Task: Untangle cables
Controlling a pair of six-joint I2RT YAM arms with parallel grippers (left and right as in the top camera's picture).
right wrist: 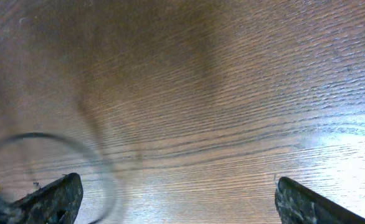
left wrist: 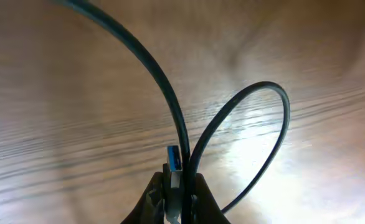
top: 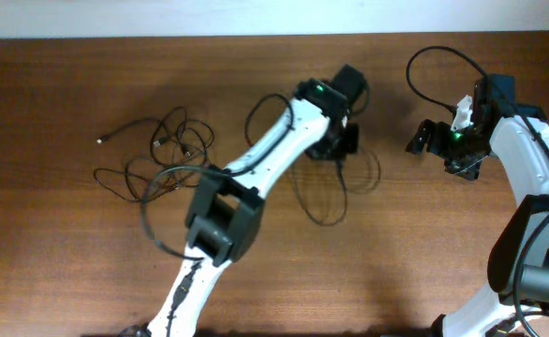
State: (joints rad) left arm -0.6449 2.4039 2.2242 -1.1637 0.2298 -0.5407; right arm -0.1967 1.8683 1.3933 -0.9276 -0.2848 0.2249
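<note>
Left wrist view: one cable (left wrist: 266, 85) is clamped by the left end effector (left wrist: 177, 190) just beside its blue plug (left wrist: 174, 158), probably so the strand can be drawn clear of the tangled cables (top: 167, 154) lying toward the worktop's (top: 59, 262) left edge. The right end effector (right wrist: 176, 196) is held apart and empty near the right edge.

So the cables (top: 167, 154) are thin black cords, mostly a loose, messy tangle of loops lying flat on the left side of the wood. 1 small silver plug end (top: 99, 140) sticks out at the far left. 1 more cable (left wrist: 286, 118) sits apart near the middle, curling into a loop, its blue-tipped plug (left wrist: 174, 158) pinched in the left gripper (left wrist: 177, 188).
</note>
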